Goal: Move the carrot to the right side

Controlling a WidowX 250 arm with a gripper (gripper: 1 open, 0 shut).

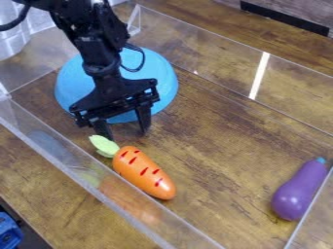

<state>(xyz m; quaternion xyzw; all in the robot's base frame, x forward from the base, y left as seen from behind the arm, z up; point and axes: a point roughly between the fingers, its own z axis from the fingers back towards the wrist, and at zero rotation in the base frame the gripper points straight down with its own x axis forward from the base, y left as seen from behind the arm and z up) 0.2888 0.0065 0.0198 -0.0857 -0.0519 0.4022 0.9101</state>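
The carrot (140, 169) lies on the wooden table floor at the lower middle-left, glossy orange with dark-red stripes, its yellow-green leafy tip (103, 146) pointing up-left. My black gripper (120, 122) hangs open just above and behind the leafy end, fingers spread and empty, the left one touching the leaves.
A blue upturned bowl (81, 78) sits behind the gripper at the upper left. A purple toy eggplant (298, 190) lies at the right edge. Clear plastic walls (78, 160) enclose the wooden surface on the front and back.
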